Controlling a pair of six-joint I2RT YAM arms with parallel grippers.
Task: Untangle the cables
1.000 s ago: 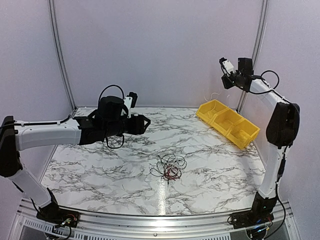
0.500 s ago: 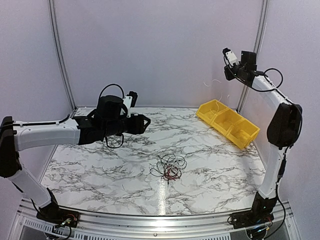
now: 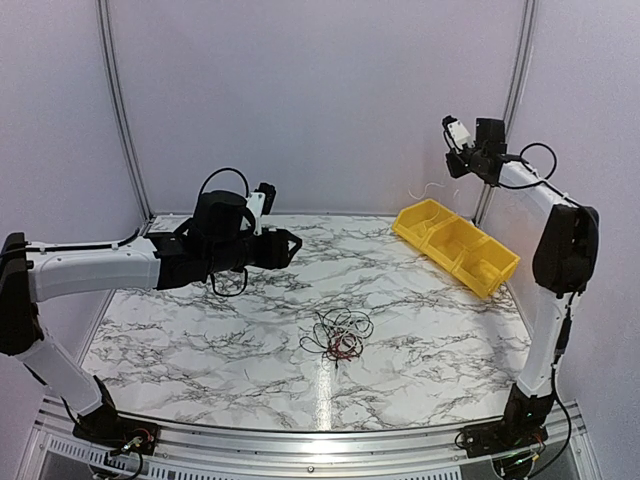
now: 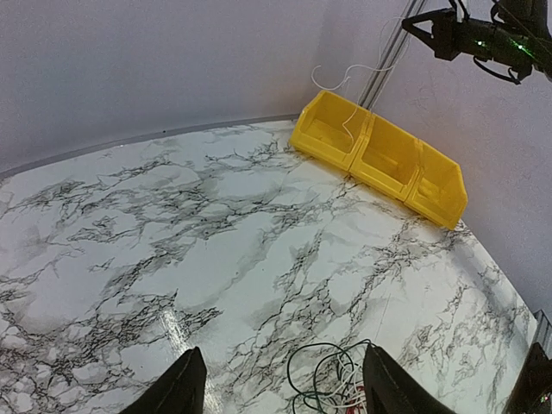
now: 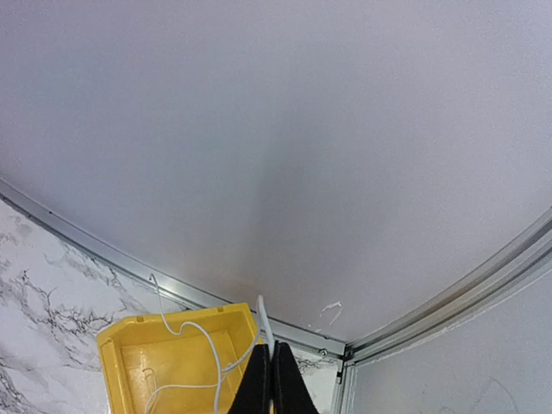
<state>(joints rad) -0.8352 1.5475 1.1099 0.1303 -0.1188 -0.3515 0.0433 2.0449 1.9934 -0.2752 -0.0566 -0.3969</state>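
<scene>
The cables [image 3: 338, 335] lie as a small tangle of thin black, red and white wires on the marble table, at its middle front. They show at the bottom of the left wrist view [image 4: 332, 384]. My left gripper [image 3: 292, 245] is open and empty, above the table, behind and left of the tangle; its fingertips [image 4: 185, 388] frame the tangle from above. My right gripper [image 3: 452, 166] is raised high by the back right corner. It is shut on a thin white wire [image 5: 207, 345] that hangs down into the yellow bin [image 5: 121, 345]. The wire also shows in the left wrist view [image 4: 345, 82].
The yellow bin [image 3: 455, 245], with three compartments, stands at the table's back right, against the wall; it also shows in the left wrist view [image 4: 379, 155]. White walls and metal frame rails enclose the table on three sides.
My right gripper rose a little with the white wire, then came back down slightly. The left arm and the tangle have not moved.
</scene>
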